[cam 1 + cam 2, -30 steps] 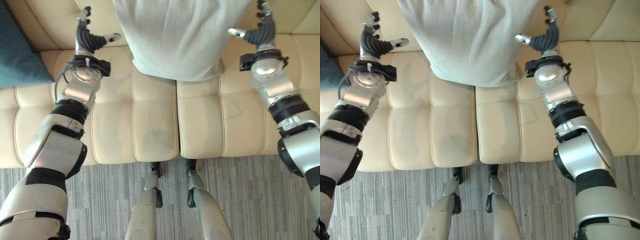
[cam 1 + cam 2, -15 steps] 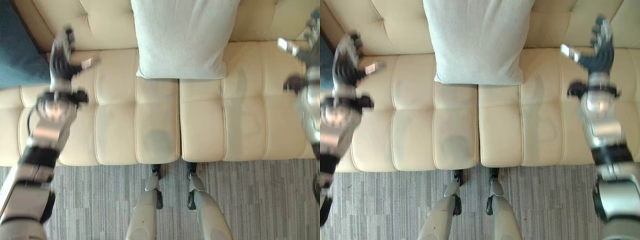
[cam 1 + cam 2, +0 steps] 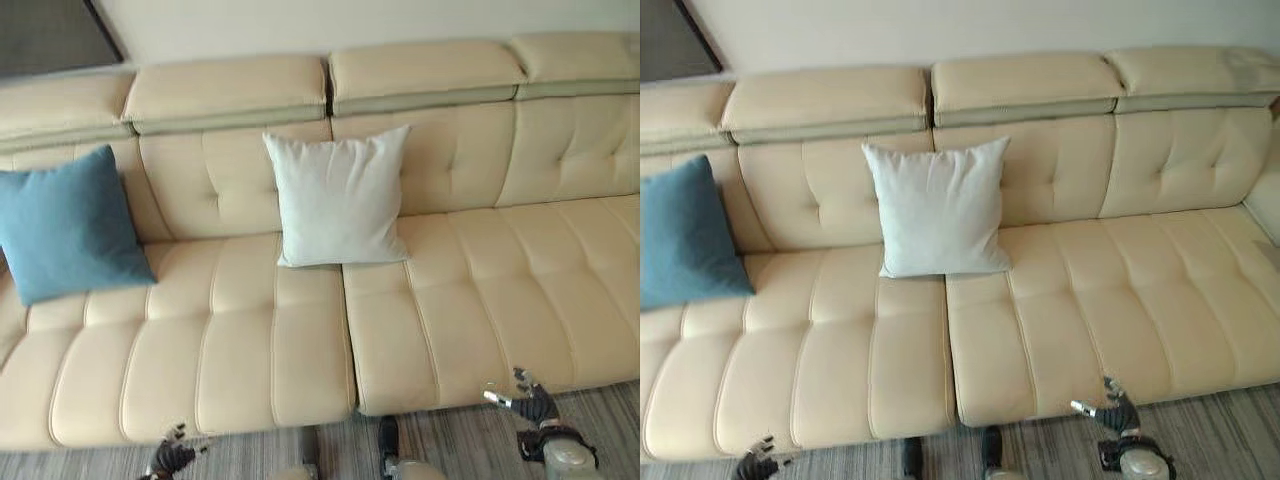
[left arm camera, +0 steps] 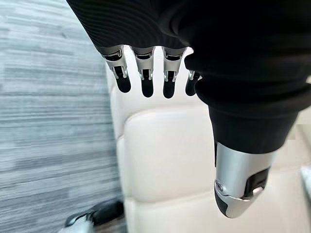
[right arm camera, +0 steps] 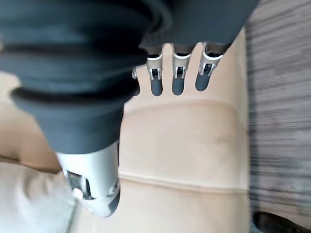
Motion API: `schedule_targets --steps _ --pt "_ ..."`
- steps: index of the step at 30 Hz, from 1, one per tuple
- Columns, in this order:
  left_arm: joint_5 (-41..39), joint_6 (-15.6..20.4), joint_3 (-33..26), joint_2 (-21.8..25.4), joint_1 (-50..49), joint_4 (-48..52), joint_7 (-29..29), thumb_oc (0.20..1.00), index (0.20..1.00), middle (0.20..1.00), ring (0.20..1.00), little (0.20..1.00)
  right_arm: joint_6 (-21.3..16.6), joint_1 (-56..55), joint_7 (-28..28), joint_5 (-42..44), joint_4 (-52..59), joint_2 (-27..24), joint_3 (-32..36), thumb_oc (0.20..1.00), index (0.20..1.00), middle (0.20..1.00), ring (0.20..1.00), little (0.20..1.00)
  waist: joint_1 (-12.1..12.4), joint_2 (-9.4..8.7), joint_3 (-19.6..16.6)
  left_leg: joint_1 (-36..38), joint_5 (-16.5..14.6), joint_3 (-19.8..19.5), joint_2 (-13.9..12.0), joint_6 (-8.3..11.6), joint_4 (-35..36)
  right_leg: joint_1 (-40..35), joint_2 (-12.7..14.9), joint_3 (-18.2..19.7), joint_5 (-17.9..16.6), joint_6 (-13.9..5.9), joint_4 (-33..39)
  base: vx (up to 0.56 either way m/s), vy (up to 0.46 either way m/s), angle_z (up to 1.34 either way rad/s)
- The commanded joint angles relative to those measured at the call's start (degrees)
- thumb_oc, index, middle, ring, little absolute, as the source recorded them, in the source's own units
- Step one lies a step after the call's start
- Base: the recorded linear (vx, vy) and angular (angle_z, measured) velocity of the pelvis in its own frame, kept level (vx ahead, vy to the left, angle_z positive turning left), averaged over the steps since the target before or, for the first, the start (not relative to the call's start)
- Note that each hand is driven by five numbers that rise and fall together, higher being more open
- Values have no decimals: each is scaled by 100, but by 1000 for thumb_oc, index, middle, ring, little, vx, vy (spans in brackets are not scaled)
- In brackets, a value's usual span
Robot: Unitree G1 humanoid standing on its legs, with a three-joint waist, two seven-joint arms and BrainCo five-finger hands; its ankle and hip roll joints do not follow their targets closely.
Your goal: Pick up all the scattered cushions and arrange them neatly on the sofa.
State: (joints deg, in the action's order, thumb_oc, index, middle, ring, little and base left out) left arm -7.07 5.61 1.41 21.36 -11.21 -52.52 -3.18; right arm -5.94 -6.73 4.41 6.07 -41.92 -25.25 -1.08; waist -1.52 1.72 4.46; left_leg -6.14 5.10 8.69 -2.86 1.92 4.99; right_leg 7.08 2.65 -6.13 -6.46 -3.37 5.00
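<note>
A pale grey-white cushion stands upright against the backrest in the middle of the cream leather sofa. A blue cushion leans on the backrest at the sofa's left end. My left hand hangs low by the seat's front edge, fingers straight and empty, as its fingers show in the left wrist view. My right hand is open over the front edge further right, holding nothing. A corner of the white cushion shows past the right thumb.
Grey striped carpet lies in front of the sofa. A dark panel hangs on the wall above the sofa's left end. The seats right of the white cushion are bare.
Both hands moved away from the white cushion and drew back down to the seat's front edge. The cushion stays against the backrest. The camera has risen and pulled back, showing most of the sofa.
</note>
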Motion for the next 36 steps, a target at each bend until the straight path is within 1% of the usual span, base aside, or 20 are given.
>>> schedule_targets --steps 1,7,10,11,12,14,15,16,17,19,20,21,23,24,25,26,27,30,33,36 --pt "715 75 145 190 417 -219 -109 1000 1000 1000 1000 1000 -101 373 51 -334 -112 -109 -123 1000 1000 1000 1000 1000 16 -241 -130 483 -481 -24 17 161 -63 -374 344 -52 496 -536 -232 -27 75 3" --pt "600 110 159 204 574 -143 -292 1000 1000 1000 1000 1000 8 525 214 -476 -432 -35 -343 1000 1000 1000 1000 1000 73 -320 9 502 -543 40 109 44 -78 -219 444 38 280 -634 -295 -155 93 -5" --pt "439 145 120 332 751 58 -458 1000 1000 1000 1000 1000 46 738 344 -494 -346 86 -502 1000 1000 1000 1000 1000 95 -381 383 146 -431 99 58 -11 -184 417 474 96 21 -779 -680 -419 -2 -45" --pt "398 148 117 399 840 130 -521 1000 1000 1000 1000 1000 44 781 378 -452 -294 127 -547 1000 1000 1000 1000 1000 132 -381 445 -93 -349 94 6 -35 -281 537 461 64 191 -752 -997 -557 -1 -37" --pt "381 125 130 465 883 223 -563 1000 1000 1000 1000 1000 35 754 398 -371 -289 193 -573 1000 1000 1000 1000 1000 230 -305 469 -316 -186 92 -66 -74 -340 458 435 -15 640 -594 -1644 -497 3 -26" --pt "330 84 115 461 821 292 -556 1000 1000 1000 1000 1000 7 621 415 -241 -349 295 -467 1000 1000 1000 1000 1000 328 -243 353 -382 11 26 -97 -86 -244 121 339 195 1049 -497 -2586 -350 -63 -8" --pt "312 62 106 429 789 277 -561 1000 1000 1000 1000 1000 -7 582 450 -200 -368 319 -414 1000 1000 1000 1000 1000 392 -263 284 -477 71 17 -99 -76 -253 -76 312 259 985 -529 -2604 -314 -252 15" --pt "234 73 103 386 719 425 -572 1000 1000 1000 1000 1000 10 516 486 -85 -247 396 -380 1000 1000 1000 1000 1000 520 -350 219 -724 311 -48 -127 26 -268 -616 90 339 1502 -334 -1965 -264 -276 14" --pt "242 74 120 359 723 423 -567 1000 1000 1000 1000 1000 3 528 518 -48 -256 390 -385 1000 1000 1000 1000 1000 554 -359 194 -823 431 -83 -159 74 -276 -704 7 343 1616 -249 -1679 -285 -292 6" --pt "311 84 211 370 789 533 -583 1000 1000 1000 1000 1000 -55 535 578 44 -114 295 -355 1000 1000 1000 1000 1000 531 -252 234 -1155 841 -180 -330 321 -109 -595 -340 362 1701 -68 -1200 -400 -270 -32" --pt "329 90 248 379 848 582 -596 1000 1000 1000 1000 1000 -67 555 638 29 -81 199 -343 1000 1000 1000 1000 1000 501 -212 317 -1282 865 -174 -347 400 -88 -504 -375 289 1656 -34 -1178 -456 -219 -6" --pt "333 94 278 376 901 601 -604 1000 1000 1000 1000 1000 -50 590 655 22 -83 150 -334 1000 1000 1000 1000 1000 478 -195 372 -1350 827 -200 -330 428 -107 -419 -375 245 1617 -23 -1193 -413 -100 62" --pt "366 108 321 381 961 706 -593 1000 1000 1000 1000 1000 -33 621 672 19 10 52 -277 1000 1000 1000 1000 1000 367 -236 439 -1339 552 -246 -211 320 -401 -224 -264 71 1391 -64 -1110 -471 -72 67" --pt "482 124 314 453 864 980 -476 1000 1000 1000 1000 1000 -52 490 604 -14 292 -45 -164 1000 1000 1000 1000 1000 212 -370 449 -1092 -108 -317 -23 176 -1193 -109 -4 -47 1011 -131 -826 -388 -46 47" --pt "482 123 313 452 864 981 -476 1000 1000 1000 1000 1000 -51 490 604 -14 294 -46 -163 1000 1000 1000 1000 1000 208 -365 433 -1114 -93 -323 -25 176 -1187 -91 -9 -53 996 -129 -817 -404 -11 50" --pt "493 131 245 456 759 1115 -419 1000 1000 1000 1000 1000 -76 472 558 -116 348 -119 -165 1000 1000 1000 1000 1000 174 -432 443 -863 -597 -469 129 99 -1560 -68 76 8 848 -145 -696 -223 69 51" --pt "474 132 184 406 724 1135 -431 1000 1000 1000 1000 1000 -60 504 526 -169 293 -124 -188 1000 1000 1000 1000 1000 146 -419 438 -553 -866 -610 235 79 -1598 -30 65 58 761 -165 -641 -216 105 6" --pt "579 87 285 393 703 1197 -386 1000 1000 1000 1000 1000 -18 458 483 -204 149 -77 -143 1000 1000 1000 1000 1000 19 -343 210 -107 -789 -590 205 33 -909 -14 8 17 713 -189 -592 -46 155 -6" --pt "666 66 416 431 781 1259 -371 1000 1000 1000 1000 1000 16 456 479 -156 69 -46 -123 1000 1000 1000 1000 1000 -55 -359 152 0 -775 -580 251 5 -731 -13 29 35 642 -228 -583 -45 174 -1" --pt "809 11 479 543 778 1432 -288 1000 1000 1000 1000 1000 84 350 410 -111 -9 95 -127 1000 1000 1000 1000 1000 -95 -436 175 122 -752 -428 325 -97 -580 44 72 255 515 -324 -636 -53 156 -4"
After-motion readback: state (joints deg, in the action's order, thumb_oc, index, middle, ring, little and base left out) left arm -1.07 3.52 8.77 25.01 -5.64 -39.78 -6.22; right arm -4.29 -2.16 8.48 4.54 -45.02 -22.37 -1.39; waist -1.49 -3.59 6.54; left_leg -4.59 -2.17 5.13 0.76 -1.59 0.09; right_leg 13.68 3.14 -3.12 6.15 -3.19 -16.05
